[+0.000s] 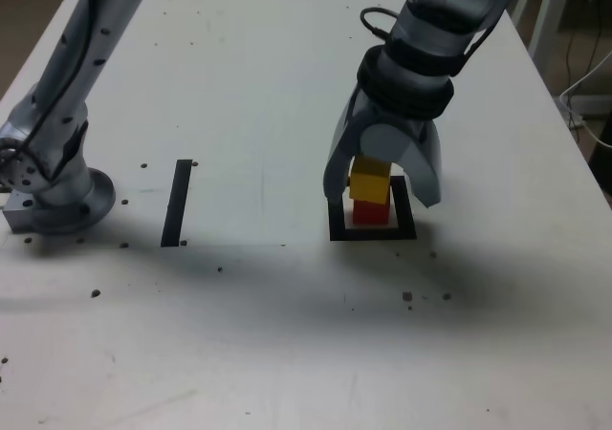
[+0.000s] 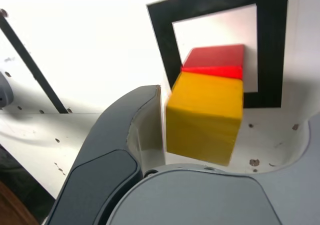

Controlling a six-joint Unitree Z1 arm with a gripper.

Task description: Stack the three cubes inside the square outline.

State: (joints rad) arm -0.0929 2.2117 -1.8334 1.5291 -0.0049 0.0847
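Observation:
A yellow cube sits on a red cube inside the black square outline, right of the table's middle in the exterior view. The yellow cube is turned slightly askew on the red cube; both stand on the white centre of the square outline. My gripper hangs over the stack, open, with one finger on each side of the yellow cube. In the wrist view the gripper has one finger close beside the yellow cube and the other well apart from it.
A straight black tape strip lies on the white table toward the exterior view's left, also seen as the strip in the wrist view. The arm's base stands at the left edge. Small dark specks dot the table.

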